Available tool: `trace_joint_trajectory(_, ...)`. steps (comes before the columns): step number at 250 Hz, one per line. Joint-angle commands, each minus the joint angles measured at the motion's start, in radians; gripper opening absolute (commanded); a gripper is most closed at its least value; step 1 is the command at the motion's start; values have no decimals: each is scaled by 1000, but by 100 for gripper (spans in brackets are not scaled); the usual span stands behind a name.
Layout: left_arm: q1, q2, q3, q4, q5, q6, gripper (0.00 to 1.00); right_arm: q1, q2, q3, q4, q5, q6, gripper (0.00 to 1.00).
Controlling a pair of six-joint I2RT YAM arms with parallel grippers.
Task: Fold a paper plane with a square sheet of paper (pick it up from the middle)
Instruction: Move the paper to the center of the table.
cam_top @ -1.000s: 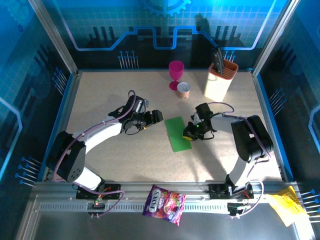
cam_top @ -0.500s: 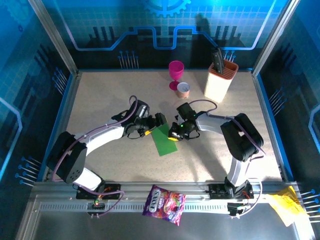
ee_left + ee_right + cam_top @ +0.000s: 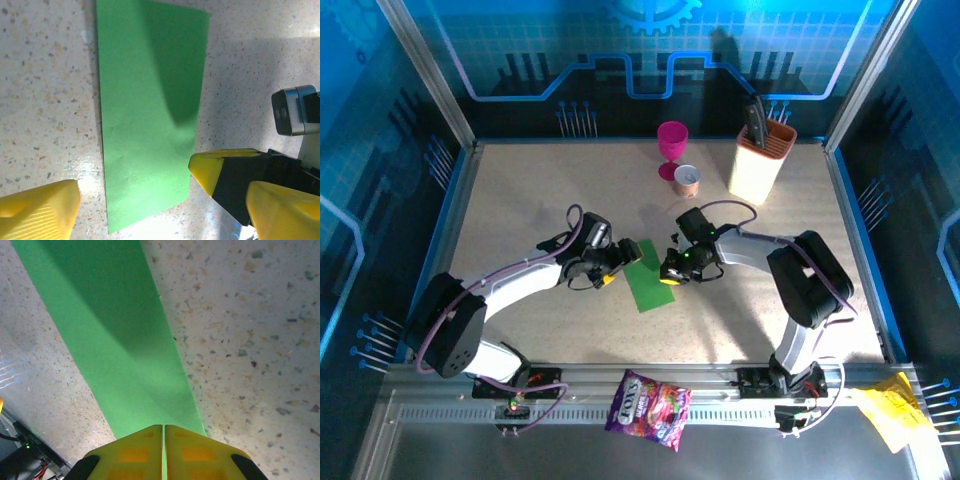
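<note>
The right end effector [image 3: 669,275], pinching the square sheet of paper [image 3: 645,285], has pulled it toward 9 o'clock; the spread left end effector [image 3: 621,263] can probably assist now.

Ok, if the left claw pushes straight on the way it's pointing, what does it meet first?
Probably the right claw, shut on the green paper at its edge, just ahead of one finger of the left claw. The paper runs between its open fingers; depth is unclear.

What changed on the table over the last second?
The right gripper, shut on the green paper, dragged it left toward the left arm. The left gripper, open, moved nearer the paper's left edge. Goblet, knife block and snack bag stayed put.
</note>
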Motion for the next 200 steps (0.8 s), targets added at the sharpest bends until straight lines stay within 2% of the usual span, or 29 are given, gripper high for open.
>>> trace_joint_trajectory(1,-4,8,-23,19,36,-45,81,-3,44,-9,6,-18,-25,9)
trace_joint_trajectory(47,-7,25,-38,16,39,-45,71,-7,95,-30,18,-16,-35,6)
trace_joint_trajectory(200,-32,185,37,51,-9,-14,62,-36,99,-87,23,-9,-32,4)
